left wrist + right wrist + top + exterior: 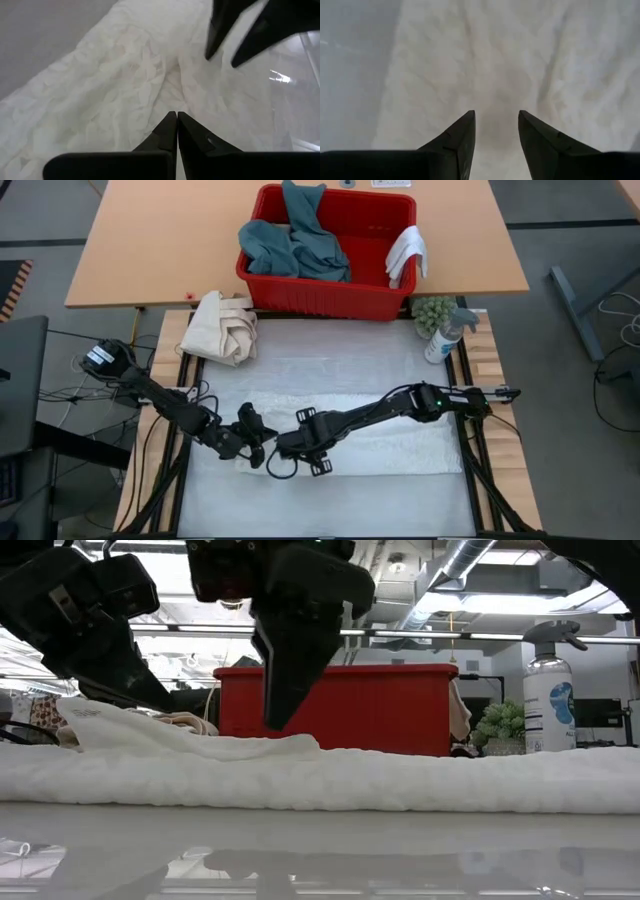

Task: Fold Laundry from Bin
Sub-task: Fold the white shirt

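A white textured towel (390, 435) lies on the table as a long folded strip. My left gripper (256, 448) is shut at the strip's left end (100, 100). My right gripper (284, 446) is open, fingers pointing down over the towel (520, 60) just right of the left gripper. The red bin (320, 302) stands at the far edge. A teal-green garment (295, 245) lies in it and a small white cloth (408, 255) hangs over its right rim. No tan trousers show. My left gripper (176, 116) holds nothing between its two shut fingertips, just above the towel, slanting down from the table's left. Creases run below the tips. The towel's left end (100, 715) stands a little higher than the rest, which lies on the table. My right gripper (280, 720) has its fingertips (465, 120) just at the towel's top; I cannot tell whether they touch it.
A cream bundled canvas cloth (225, 325) lies at the table's far left. A spray bottle (445, 335) and a small green plant (432, 310) stand at the far right, beside the bin. The table's near strip (330, 505) is bare.
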